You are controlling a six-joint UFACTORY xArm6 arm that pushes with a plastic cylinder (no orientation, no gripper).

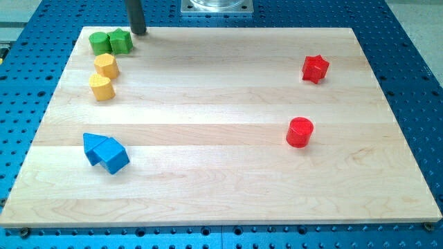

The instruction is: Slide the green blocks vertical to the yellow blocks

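Already the two green blocks, a green cylinder (100, 43) and a green star (120, 41), sit touching directly above two yellow blocks (104, 77) at the bench's (208, 90) top-left. My tip (138, 32) rests beside the star; no gripper exists. Next, perhaps nudge gently. Two red, two blue blocks elsewhere.

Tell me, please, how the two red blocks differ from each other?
The red star block has a pointed outline; the red cylinder is round. The star lies nearer the view's top, the cylinder lower and slightly further left. Both are red, stand apart on the view's right, far from my tip, which sits by the green blocks.
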